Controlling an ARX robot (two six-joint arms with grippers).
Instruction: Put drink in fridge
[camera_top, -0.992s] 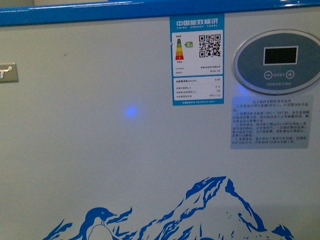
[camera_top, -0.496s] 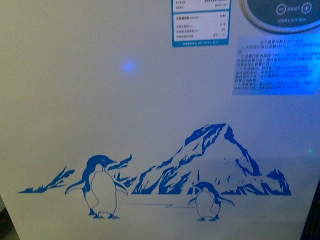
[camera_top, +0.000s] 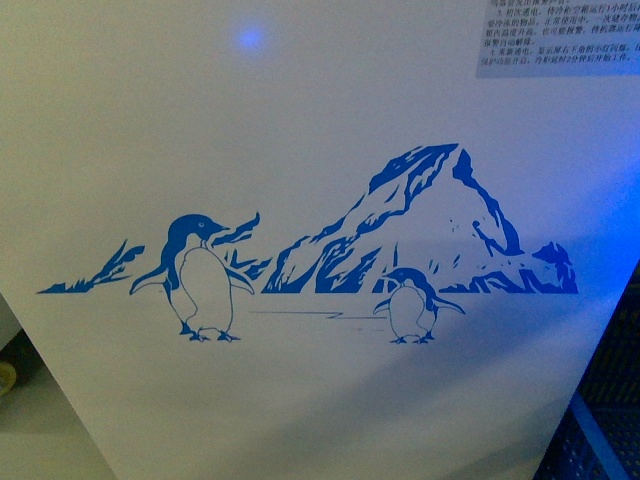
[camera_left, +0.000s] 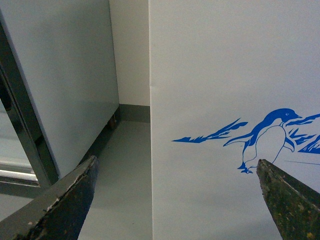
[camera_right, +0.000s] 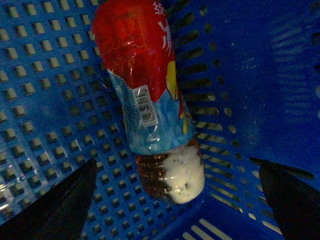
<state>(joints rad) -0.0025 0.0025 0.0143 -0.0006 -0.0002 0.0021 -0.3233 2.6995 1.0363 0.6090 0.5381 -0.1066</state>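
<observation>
Drink (camera_right: 145, 85), red-and-blue label, foamy, lies in blue basket (camera_right: 45, 100) beneath wide-spread right gripper (camera_right: 171, 160).

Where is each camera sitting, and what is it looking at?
Front view: on the robot's body, facing the fridge front and its big penguin; no arms show.
Left wrist view: on that wrist, seeing the open left gripper, fridge corner and grey cabinet.
Right wrist view: on that wrist, past the open right gripper, a bottle in a blue basket.
Shared: front and left wrist both show that penguin.
</observation>
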